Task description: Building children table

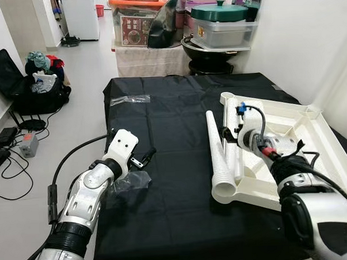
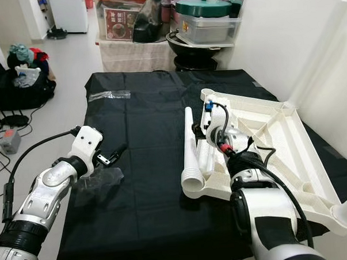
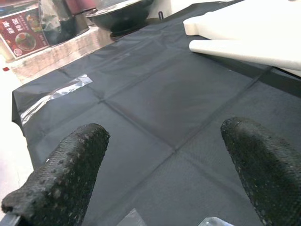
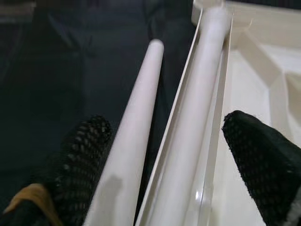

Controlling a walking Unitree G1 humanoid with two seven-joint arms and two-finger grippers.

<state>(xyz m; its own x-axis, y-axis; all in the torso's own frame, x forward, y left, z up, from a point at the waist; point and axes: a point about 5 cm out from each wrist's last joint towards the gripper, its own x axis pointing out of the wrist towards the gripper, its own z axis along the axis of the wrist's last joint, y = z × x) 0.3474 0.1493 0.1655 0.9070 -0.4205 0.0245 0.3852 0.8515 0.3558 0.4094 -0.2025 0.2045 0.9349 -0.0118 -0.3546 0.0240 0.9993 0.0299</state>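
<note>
White table leg (image 4: pixel 136 127) between the spread fingers of the right pincer (image 4: pixel 164 155), beside the tabletop (image 1: pixel 300 130).

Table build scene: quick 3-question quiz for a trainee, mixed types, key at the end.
1. True or false: the left hand is shut on a table leg.
2. Multiple choice: the white tabletop lies on
A. bare floor
B. the black cloth
C. a grey bin
3. Fill in: the right hand is open, with its fingers on either side of two white ____.

Key
1. False. The left hand is open over the black cloth by a clear plastic bag and holds nothing.
2. B
3. legs: one loose leg on the cloth, one leg lying along the tabletop's edge.
</note>
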